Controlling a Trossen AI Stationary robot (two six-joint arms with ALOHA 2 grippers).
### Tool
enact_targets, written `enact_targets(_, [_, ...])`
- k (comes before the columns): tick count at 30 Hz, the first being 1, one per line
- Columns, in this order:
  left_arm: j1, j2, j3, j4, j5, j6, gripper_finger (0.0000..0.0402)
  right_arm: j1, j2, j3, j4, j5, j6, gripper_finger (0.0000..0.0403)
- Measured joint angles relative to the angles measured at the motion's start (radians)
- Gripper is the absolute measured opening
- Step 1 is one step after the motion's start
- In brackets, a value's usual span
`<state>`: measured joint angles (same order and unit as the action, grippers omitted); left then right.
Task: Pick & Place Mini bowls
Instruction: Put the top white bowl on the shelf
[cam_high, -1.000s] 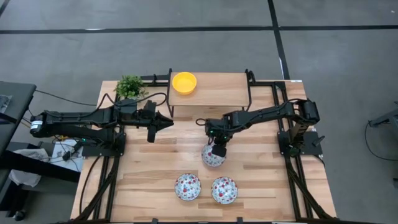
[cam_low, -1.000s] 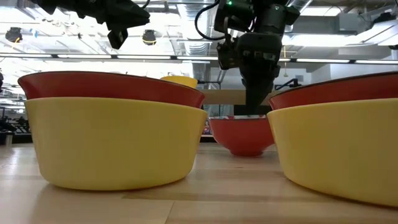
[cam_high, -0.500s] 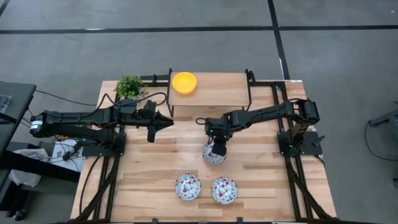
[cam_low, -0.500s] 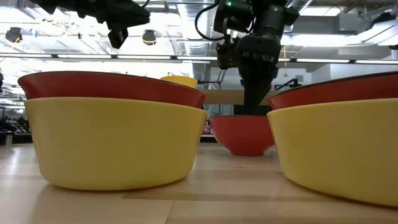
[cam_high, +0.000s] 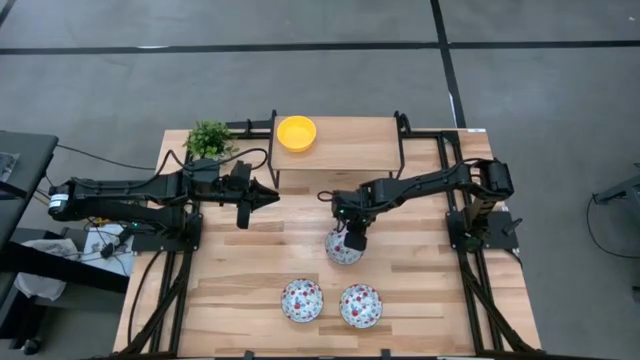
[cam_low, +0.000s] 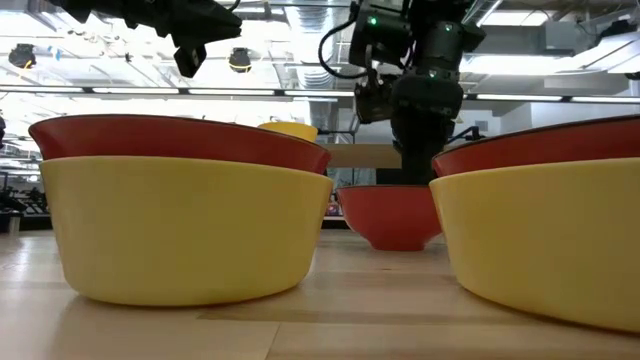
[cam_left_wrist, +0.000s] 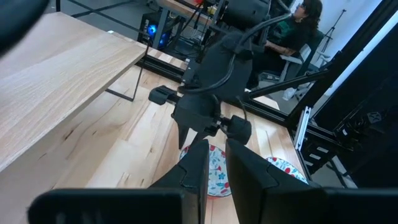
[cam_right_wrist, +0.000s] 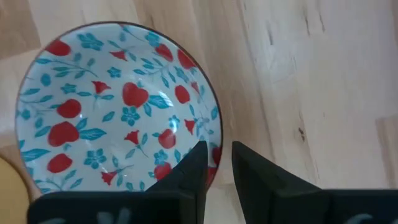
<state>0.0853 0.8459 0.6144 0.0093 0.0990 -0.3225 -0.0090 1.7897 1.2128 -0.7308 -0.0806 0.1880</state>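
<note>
The right gripper (cam_right_wrist: 216, 163) straddles the floral bowl's (cam_right_wrist: 118, 109) rim, fingers slightly parted (grip unclear); the left gripper (cam_high: 272, 196), fingers nearly together, hangs beside the shelf (cam_high: 350, 150).

Bare tabletop (cam_high: 240, 270) left of bowls (cam_high: 302, 300)

The low view's right edge cuts off the near right bowl (cam_low: 545, 240); the right tool (cam_high: 352, 240) hides part of the middle bowl (cam_high: 340, 252).
</note>
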Motion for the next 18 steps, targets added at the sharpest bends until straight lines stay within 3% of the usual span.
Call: enact_targets(18, [0.000, 0.000, 0.000, 0.008, 0.000, 0.000, 0.0053, 0.001, 0.000, -0.005, 0.020, -0.026, 0.002, 0.0061])
